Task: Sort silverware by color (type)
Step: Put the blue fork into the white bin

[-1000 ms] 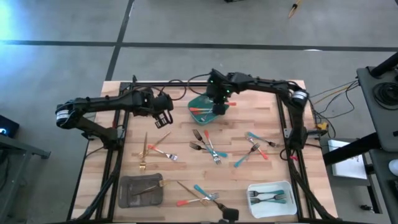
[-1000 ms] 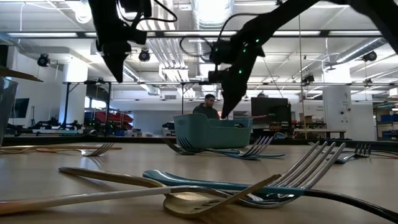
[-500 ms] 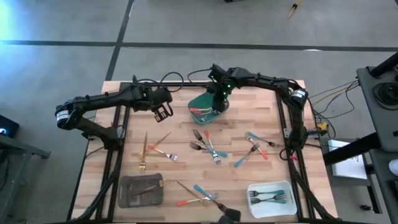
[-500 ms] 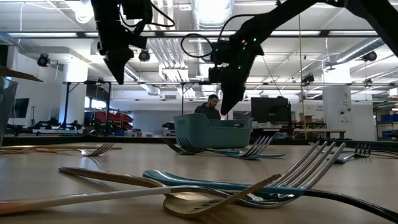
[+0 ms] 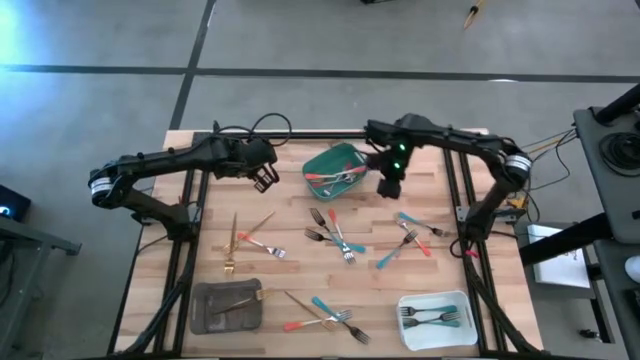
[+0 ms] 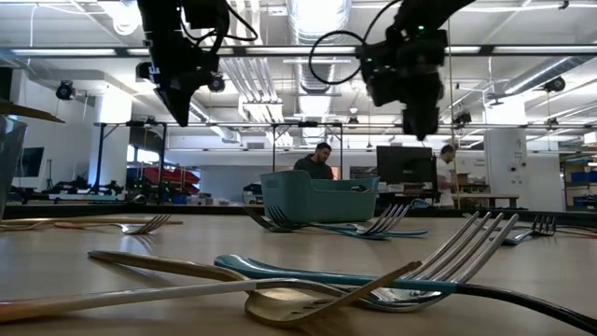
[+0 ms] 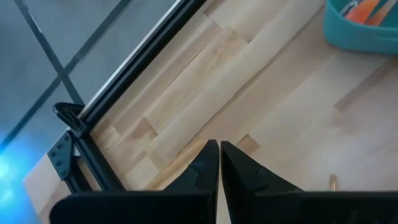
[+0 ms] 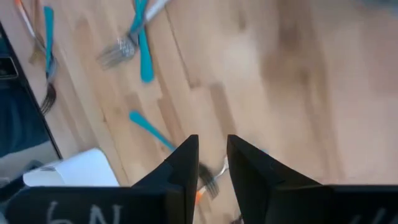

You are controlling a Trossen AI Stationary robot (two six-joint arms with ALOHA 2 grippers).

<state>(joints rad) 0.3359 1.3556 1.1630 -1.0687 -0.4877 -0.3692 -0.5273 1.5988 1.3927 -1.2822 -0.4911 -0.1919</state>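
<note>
A: Item one, far left?
B: Left gripper (image 5: 265,180), raised over the table's far-left part, fingers (image 7: 205,168) pressed together, holding nothing. Below it, bare pale wood planks, a black frame rail along the far edge.

A: Near-left?
B: Grey tray (image 5: 226,306) with a gold piece lying in it. Beyond it, two gold utensils (image 5: 232,243) on the butcher-block table (image 5: 290,250), a red-handled fork just beside them.

A: Centre?
B: Green tray (image 5: 335,172) at the far middle, red-orange handled pieces inside. Nearer, a cluster of teal-handled forks (image 5: 338,237), and a mixed teal, red and gold heap (image 5: 325,312) at the near edge (this heap fills the low view's foreground).

A: Right of centre?
B: Right gripper (image 5: 387,187), in the air just right of the green tray, fingers (image 8: 186,165) parted by a narrow gap, empty. Loose teal and red forks (image 5: 412,238) lie nearer, toward the right.

A: Near-right?
B: White tray (image 5: 437,318) holding teal-handled forks.

A: Room?
B: Grey floor with dark lines around the table; a workshop hall with ceiling pipes and lamps, a person (image 6: 319,161) behind the green tray, another further right.
</note>
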